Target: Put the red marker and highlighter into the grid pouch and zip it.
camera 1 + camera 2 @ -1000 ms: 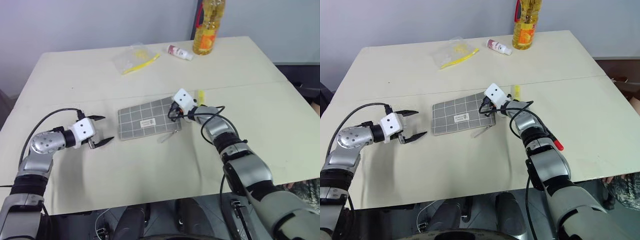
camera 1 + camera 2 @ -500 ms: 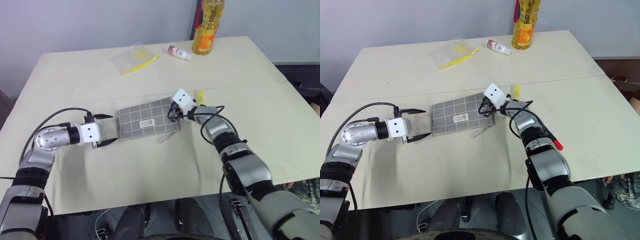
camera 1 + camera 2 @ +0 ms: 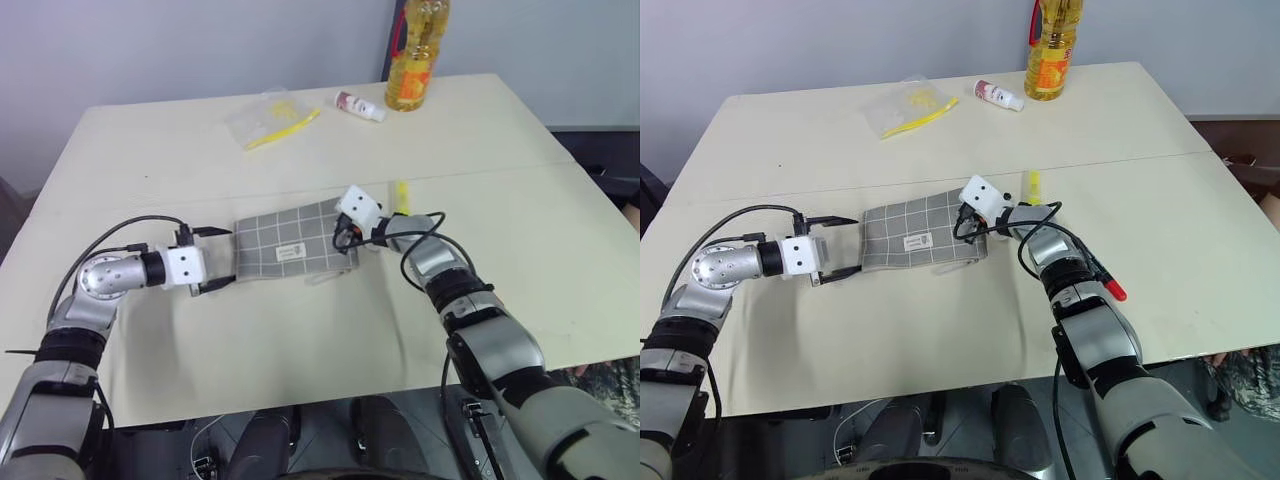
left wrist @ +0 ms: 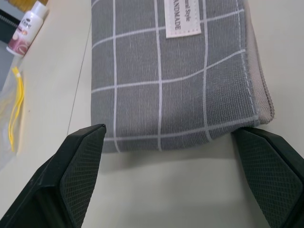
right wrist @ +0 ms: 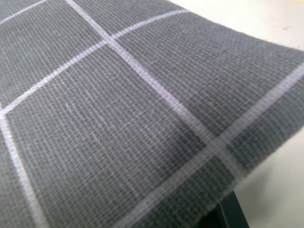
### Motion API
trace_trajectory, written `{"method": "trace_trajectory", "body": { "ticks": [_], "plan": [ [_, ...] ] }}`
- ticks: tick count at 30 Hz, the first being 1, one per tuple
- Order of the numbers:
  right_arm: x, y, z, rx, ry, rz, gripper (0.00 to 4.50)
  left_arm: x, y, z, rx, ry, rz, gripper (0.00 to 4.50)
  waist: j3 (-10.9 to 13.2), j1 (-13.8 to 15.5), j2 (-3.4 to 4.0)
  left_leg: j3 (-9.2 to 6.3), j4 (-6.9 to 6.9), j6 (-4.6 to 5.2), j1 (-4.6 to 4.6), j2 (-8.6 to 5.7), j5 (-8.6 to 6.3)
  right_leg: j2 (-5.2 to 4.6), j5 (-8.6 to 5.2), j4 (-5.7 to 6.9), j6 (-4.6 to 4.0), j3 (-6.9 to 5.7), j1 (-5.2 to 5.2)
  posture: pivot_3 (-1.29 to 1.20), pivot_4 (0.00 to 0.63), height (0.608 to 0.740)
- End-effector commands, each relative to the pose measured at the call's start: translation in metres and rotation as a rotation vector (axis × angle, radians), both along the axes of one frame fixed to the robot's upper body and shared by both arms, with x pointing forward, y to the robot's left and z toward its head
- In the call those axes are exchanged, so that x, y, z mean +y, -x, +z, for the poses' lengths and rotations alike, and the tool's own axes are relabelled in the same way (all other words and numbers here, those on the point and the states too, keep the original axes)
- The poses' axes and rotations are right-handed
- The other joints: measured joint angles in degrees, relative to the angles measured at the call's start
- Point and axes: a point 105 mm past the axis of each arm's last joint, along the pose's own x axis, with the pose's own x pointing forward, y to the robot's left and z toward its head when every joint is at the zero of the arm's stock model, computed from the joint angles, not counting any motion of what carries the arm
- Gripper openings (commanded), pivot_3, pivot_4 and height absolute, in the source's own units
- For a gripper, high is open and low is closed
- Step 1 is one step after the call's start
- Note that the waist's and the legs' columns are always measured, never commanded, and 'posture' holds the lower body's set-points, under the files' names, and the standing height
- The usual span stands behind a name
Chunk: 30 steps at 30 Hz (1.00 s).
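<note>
**Desk:** Where are we on the task?

**Me:** Early, by my reading; I have the left gripper (image 4: 171,183) spread wide, its tips either side of the near short end of the grid pouch (image 4: 180,71), one just off each corner and neither pressing the fabric; the right gripper (image 3: 975,222) is closed at the pouch's far end, and the fabric there looks bunched up against it, so I judge it has a pinch of that edge, though I cannot see the fingertips themselves.

**Desk:** And the pens?

**Me:** Neither is in, as far as I can see; the highlighter (image 3: 1033,184) lies on the table just beyond the right gripper; the red marker (image 3: 1108,285) lies well behind that gripper, beside my right forearm; both loading and zipping are left, and I cannot tell whether the zip is open.
</note>
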Motion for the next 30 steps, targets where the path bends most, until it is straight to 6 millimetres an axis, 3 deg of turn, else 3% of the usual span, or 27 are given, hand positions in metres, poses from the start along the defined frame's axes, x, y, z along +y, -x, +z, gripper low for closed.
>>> {"method": "trace_trajectory", "body": {
  "ticks": [1, 7, 15, 30],
  "plan": [
    [0.015, 0.001, 0.007, -0.012, -0.014, 0.029, 0.03, -0.011, -0.001, 0.024, -0.072, 0.097, -0.022, 4.50, 0.0, 0.0, 0.00, 0.00, 0.00, 0.00, 0.00, 0.00, 0.00, 0.00, 0.00, 0.00, 0.00, 0.00, 0.00, 0.00, 0.150, 0.740],
    [0.011, -0.001, 0.005, 0.006, -0.022, -0.004, 0.03, -0.008, -0.004, 0.036, -0.052, 0.210, 0.044, 4.50, 0.0, -0.2, -0.01, -0.01, 0.00, -0.01, 0.02, 0.02, 0.01, 0.02, 0.00, 0.02, 0.00, 0.00, 0.00, 0.00, 0.150, 0.740],
    [0.008, -0.002, 0.005, 0.002, -0.020, -0.017, 0.03, -0.005, 0.003, 0.024, -0.028, 0.132, 0.032, 4.50, 0.0, -0.1, -0.01, 0.00, -0.01, -0.03, 0.04, 0.04, 0.02, 0.04, -0.01, 0.03, -0.02, 0.02, 0.00, 0.00, 0.150, 0.740],
    [0.007, -0.002, 0.007, -0.011, -0.027, -0.016, 0.03, 0.007, 0.000, 0.024, -0.013, 0.099, 0.046, 4.50, 0.0, -0.1, -0.01, 0.00, -0.02, -0.05, 0.05, 0.03, 0.03, 0.04, -0.01, 0.03, -0.02, 0.01, 0.01, 0.00, 0.150, 0.740]
  ]
}}
